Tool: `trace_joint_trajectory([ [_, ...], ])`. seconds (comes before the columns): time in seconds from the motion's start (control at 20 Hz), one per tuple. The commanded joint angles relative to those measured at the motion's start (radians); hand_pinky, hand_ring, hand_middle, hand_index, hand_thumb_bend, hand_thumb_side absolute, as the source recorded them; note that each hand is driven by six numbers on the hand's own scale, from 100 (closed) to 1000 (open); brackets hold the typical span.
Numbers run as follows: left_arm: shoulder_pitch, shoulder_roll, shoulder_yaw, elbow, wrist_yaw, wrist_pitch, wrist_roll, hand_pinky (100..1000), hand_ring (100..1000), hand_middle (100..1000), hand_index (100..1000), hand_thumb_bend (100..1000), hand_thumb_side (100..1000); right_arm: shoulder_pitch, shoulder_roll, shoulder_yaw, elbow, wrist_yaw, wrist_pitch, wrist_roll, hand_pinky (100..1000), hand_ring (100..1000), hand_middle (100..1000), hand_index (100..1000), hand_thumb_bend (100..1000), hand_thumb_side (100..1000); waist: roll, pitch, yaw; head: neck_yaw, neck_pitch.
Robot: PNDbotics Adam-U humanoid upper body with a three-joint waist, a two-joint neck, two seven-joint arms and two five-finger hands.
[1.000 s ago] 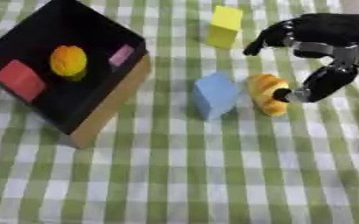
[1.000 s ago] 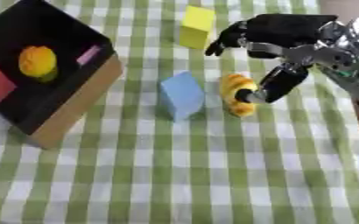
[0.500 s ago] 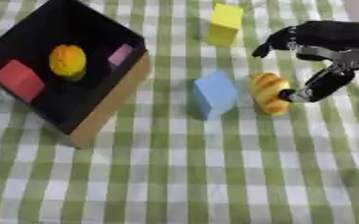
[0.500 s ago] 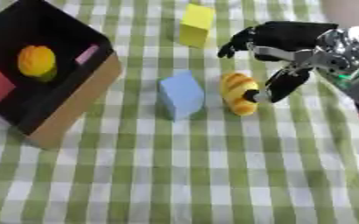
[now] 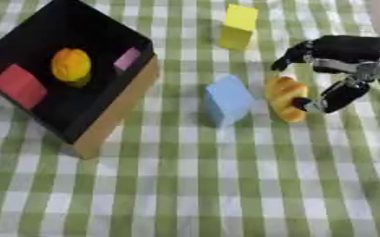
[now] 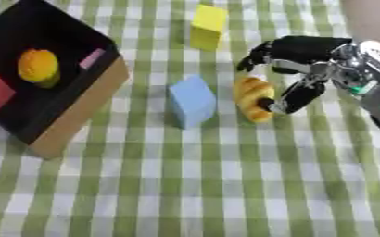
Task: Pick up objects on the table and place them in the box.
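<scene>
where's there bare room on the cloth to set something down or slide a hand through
Free: the whole near stretch of checked cloth, below the box and the blue block. Crowded: the far right, where the bread roll lies close beside the blue block, the right hand arches over it, and the yellow block stands beyond.

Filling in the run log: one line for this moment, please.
right hand: at bread roll, thumb touching, not lifted | left hand: unseen | blue block, yellow block: on table | box: holds three items

The counter is viewed steeply from above and from near by both eye views, set side by side. Nearly the same patch is shared; everything is shown further left in the right eye view.
</scene>
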Motion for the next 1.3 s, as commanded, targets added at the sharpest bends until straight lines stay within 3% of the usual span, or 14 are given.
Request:
trace_joint_trajectory([
  [0.05, -0.008, 0.012, 0.007, -0.015, 0.002, -0.002, 0.000, 794, 797, 766, 822, 386, 684, -0.011, -0.011, 0.003, 0.024, 0.016, -0.006, 0.000, 843, 842, 684, 844, 402, 100, 0.005, -0.016, 0.003, -0.002, -0.009],
  [0.6, -0.009, 0.008, 0.006, -0.015, 0.004, -0.004, 0.000, 794, 798, 767, 822, 382, 685, -0.014, 0.012, 0.025, 0.091, 0.073, -0.015, -0.021, 823, 788, 508, 719, 390, 100, 0.006, -0.013, 0.004, -0.001, -0.008],
  [1.0, -0.009, 0.008, 0.006, -0.015, 0.004, -0.003, 0.001, 793, 796, 764, 816, 378, 683, -0.014, 0.004, 0.010, 0.034, 0.110, -0.012, -0.138, 775, 694, 396, 623, 263, 100, 0.005, -0.015, 0.001, 0.002, -0.005],
  [1.3, -0.007, 0.010, 0.006, -0.015, 0.004, -0.002, 0.002, 793, 794, 762, 815, 378, 681, -0.012, -0.012, -0.008, -0.047, 0.087, -0.009, -0.200, 770, 684, 381, 618, 141, 100, 0.003, -0.019, -0.002, 0.006, -0.003],
])
